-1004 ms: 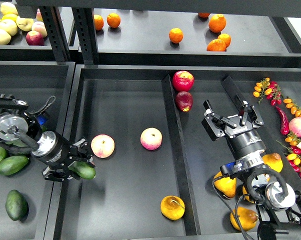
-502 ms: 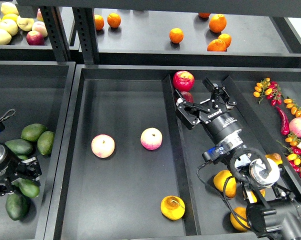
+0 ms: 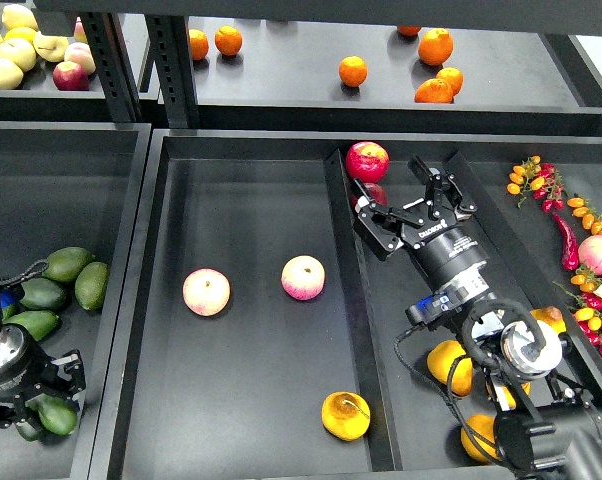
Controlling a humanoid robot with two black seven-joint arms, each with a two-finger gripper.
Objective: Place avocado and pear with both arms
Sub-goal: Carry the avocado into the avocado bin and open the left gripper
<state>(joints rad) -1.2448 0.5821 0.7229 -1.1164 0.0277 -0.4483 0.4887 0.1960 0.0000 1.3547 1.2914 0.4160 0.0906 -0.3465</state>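
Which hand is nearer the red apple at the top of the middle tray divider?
The right hand. It sits just below and right of the red apple, fingers spread. The left hand is far off at the lower left, over the green fruit.

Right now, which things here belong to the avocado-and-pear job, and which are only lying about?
Job:
- avocado, at the left claw
- pear, in the middle tray
- right claw, open

Lying about:
- two peaches
- red apple
- oranges on the shelf
- paler avocados
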